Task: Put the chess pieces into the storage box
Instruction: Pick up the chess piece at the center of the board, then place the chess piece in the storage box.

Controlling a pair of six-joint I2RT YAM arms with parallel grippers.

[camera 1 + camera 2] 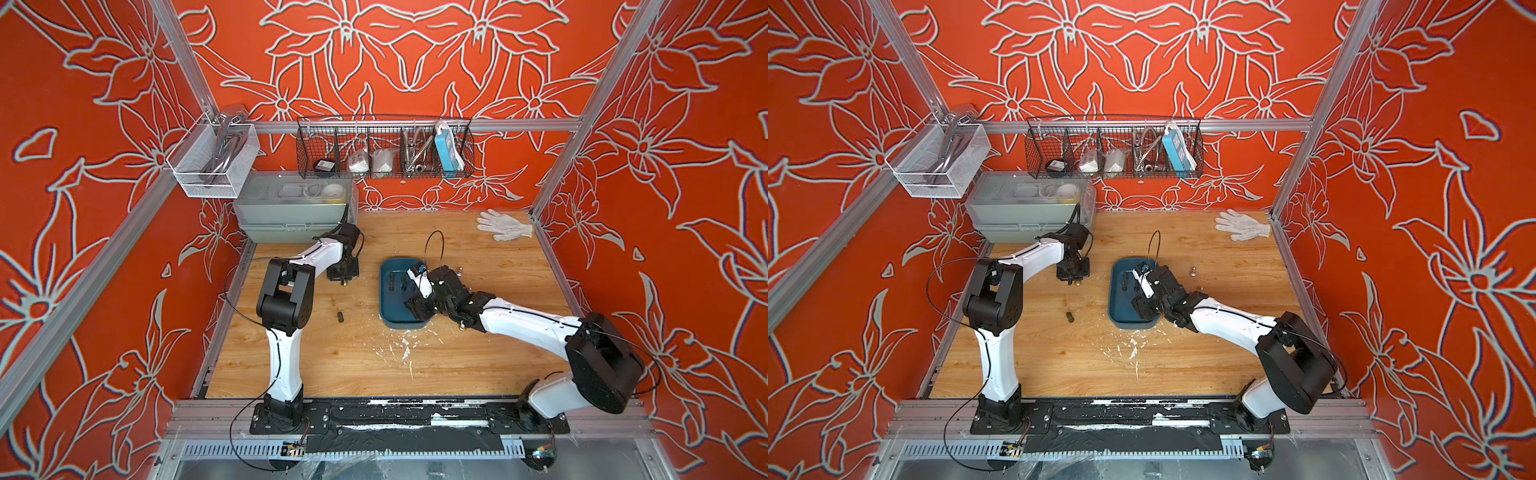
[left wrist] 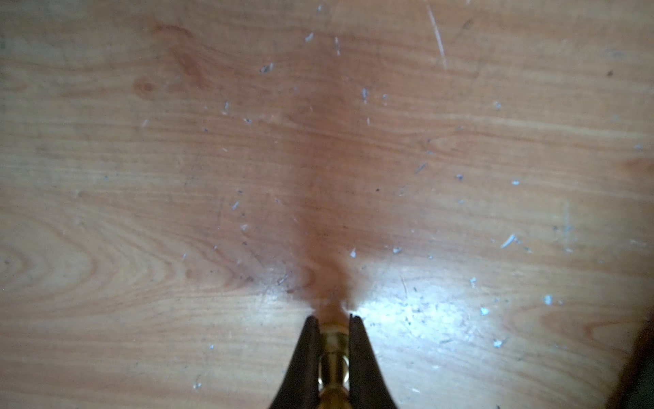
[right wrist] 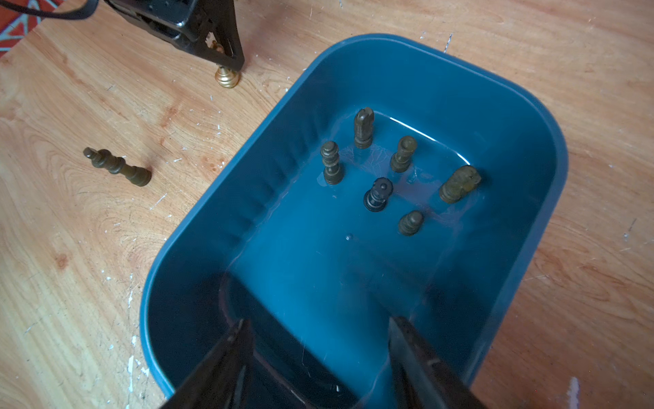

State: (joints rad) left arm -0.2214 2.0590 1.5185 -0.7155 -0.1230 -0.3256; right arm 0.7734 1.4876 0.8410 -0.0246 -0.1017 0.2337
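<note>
Left wrist view: left claw [image 2: 332, 318] clamped on a small gold chess piece [image 2: 332, 345], upright.
Your dark teal plastic storage box [image 1: 386, 307] lies right of it; right claw [image 3: 320, 320] gapes empty over it.

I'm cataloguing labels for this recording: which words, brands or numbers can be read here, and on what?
Nothing here can be read.
Pale label on the black round case in the wire basket: too small to read.
Blue power strip in that basket: any marks too blurred.
Storage box and chess pieces: no writing shows.
</note>
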